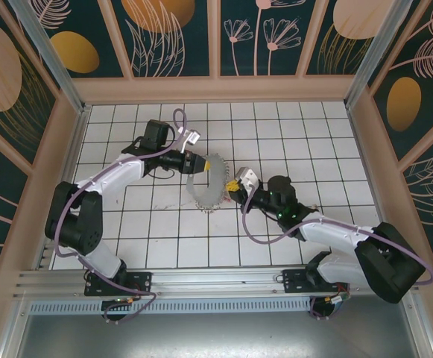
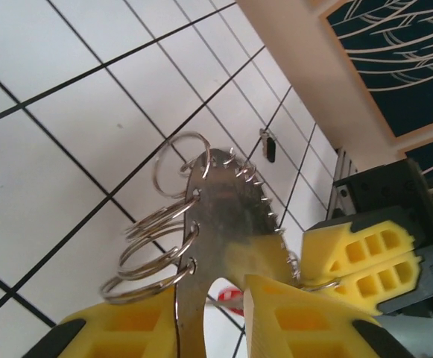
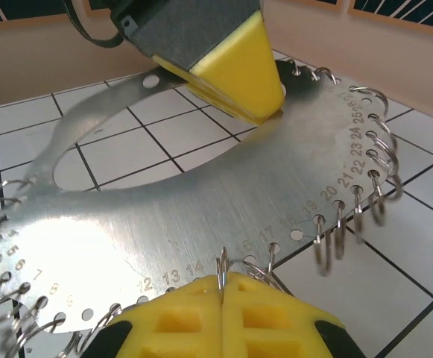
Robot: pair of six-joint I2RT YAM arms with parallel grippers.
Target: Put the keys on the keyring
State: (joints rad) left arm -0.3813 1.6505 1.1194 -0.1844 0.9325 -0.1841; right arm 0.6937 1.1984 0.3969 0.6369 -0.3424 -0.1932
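Note:
The keyring (image 1: pixel 203 192) is a flat silvery hoop with numbered holes and small split rings along its rim, held tilted above the tiles. My left gripper (image 1: pixel 195 164) is part open around its far rim; in the left wrist view the plate (image 2: pixel 231 224) runs edge-on between the yellow fingers (image 2: pixel 298 317). My right gripper (image 1: pixel 235 185) is shut on one small split ring (image 3: pixel 221 267) at the near rim, around hole 15. A red key head (image 2: pixel 233 297) shows on the floor below the hoop, partly hidden. Another key, with a black head, lies on the tiles.
The black-headed key lies on the white tiles near the wooden wall. The wooden walls (image 1: pixel 216 89) close in the tiled floor at the back and sides. Both arms meet at the floor's middle.

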